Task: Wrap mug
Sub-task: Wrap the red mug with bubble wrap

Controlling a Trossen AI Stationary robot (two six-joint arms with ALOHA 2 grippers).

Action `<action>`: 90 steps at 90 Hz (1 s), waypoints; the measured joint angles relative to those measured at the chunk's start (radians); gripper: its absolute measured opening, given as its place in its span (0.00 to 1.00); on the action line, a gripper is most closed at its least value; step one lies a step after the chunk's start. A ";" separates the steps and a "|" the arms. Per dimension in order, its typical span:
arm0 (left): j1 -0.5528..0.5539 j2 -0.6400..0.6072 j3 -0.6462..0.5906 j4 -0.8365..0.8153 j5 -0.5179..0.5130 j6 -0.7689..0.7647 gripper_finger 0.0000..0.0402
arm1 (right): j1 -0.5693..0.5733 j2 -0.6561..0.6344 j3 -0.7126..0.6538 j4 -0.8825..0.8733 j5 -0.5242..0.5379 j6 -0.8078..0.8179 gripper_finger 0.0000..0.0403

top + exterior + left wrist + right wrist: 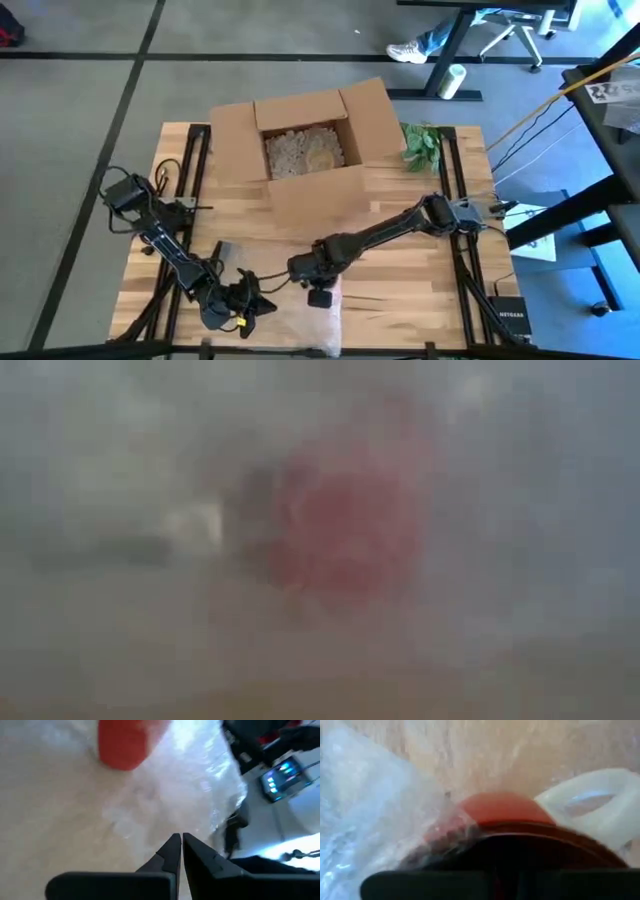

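The red mug (502, 809) with a white handle (590, 802) sits right in front of my right gripper (320, 292), low over the table's near middle; the mug hides the fingers. Clear bubble wrap (312, 322) lies at the near edge, under and beside the mug (127, 742). My left gripper (181, 840) is left of it, shut at the edge of the bubble wrap (200, 785). The low view is veiled by the wrap, with the mug a red blur (350, 530). My left gripper pinches the bubble wrap at its edge (172, 827) between its two fingertips, coming in low from the table's left. One layer or several, I cannot tell. The sheet spreads away from the tips toward the mug and lies on the table.
An open cardboard box (300, 145) with crumpled packing paper stands at the far middle. A green plant sprig (420, 145) lies to its right. Bare wooden tabletop (420, 280) lies to the right of the wrap. Cables run along both table sides.
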 joint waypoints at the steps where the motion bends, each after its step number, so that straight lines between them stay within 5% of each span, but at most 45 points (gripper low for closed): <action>1: 0.002 0.004 0.000 0.008 0.003 0.004 0.00 | 0.000 0.000 0.000 0.004 0.000 0.000 0.00; 43: 0.053 0.232 0.114 0.016 0.129 -0.058 0.00 | 0.000 0.000 0.000 0.037 -0.007 -0.015 0.00; 90: 0.160 0.279 0.251 0.040 0.139 0.180 0.00 | 0.000 0.000 0.000 0.090 -0.010 -0.019 0.00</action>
